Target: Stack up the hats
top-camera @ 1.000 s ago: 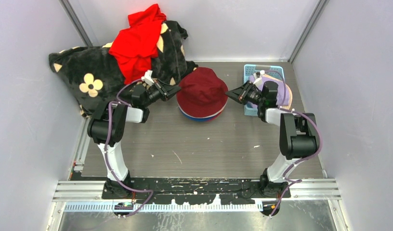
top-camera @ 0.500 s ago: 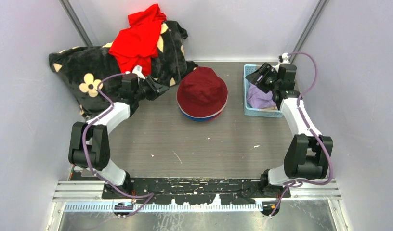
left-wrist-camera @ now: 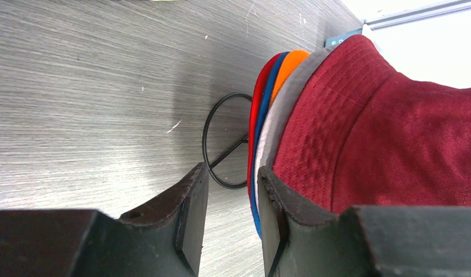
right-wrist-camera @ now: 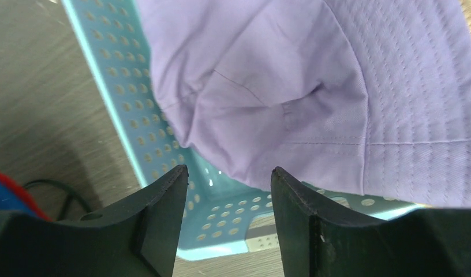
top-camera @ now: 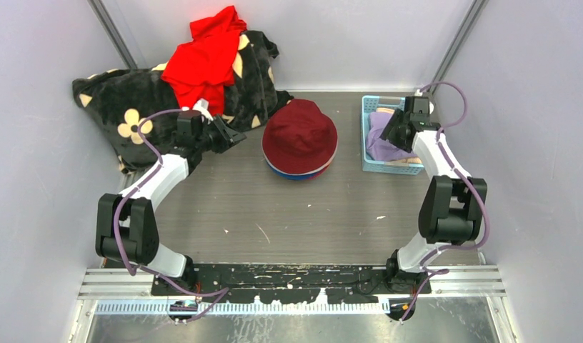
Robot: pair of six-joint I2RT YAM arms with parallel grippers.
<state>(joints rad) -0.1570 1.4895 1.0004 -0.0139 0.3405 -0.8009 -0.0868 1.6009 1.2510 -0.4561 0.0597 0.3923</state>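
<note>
Maroon hat [top-camera: 300, 132] tops the stack [top-camera: 296, 174]; lilac hat [top-camera: 381, 143] lies in a basket [top-camera: 389, 169].

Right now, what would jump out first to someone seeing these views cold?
The pile of hats mid-table stands out first, a maroon hat on top with red, blue, orange and grey brims peeking out below. Next, the bright red garment draped on the black flowered blanket in the far left corner. Then the lilac hat in the pale blue basket far right, the open right gripper hovering over it.
</note>
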